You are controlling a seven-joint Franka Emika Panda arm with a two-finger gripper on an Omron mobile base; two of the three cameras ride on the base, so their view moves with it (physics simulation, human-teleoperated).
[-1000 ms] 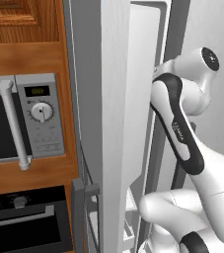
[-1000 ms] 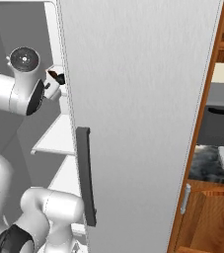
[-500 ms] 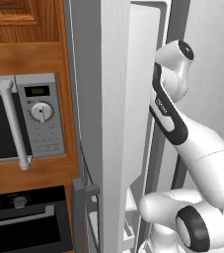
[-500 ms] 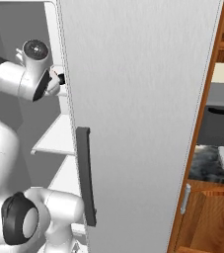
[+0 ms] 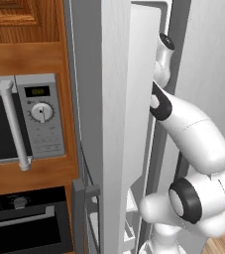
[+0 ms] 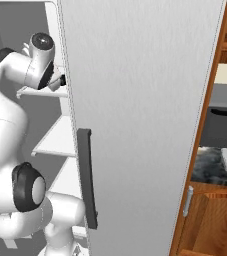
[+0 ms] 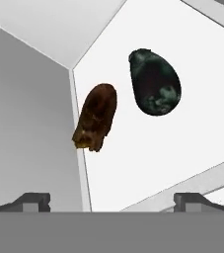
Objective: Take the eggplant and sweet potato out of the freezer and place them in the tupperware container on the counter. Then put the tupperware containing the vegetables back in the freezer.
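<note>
On freezer shelf (image 7: pixel 182 128), one eggplant (image 7: pixel 155 82), one sweet potato (image 7: pixel 95 117), pincer (image 7: pixel 112 200) wide open, empty

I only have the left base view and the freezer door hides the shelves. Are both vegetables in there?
Observer: Yes. In the hand view the sweet potato and the eggplant lie apart on one white freezer shelf.
Operator: Is either one gripped?
Observer: No. The gripper is open, with both vegetables ahead of its fingertips.
Operator: Which is nearer the side wall?
Observer: The sweet potato, next to the corner where shelf and wall meet.
</note>
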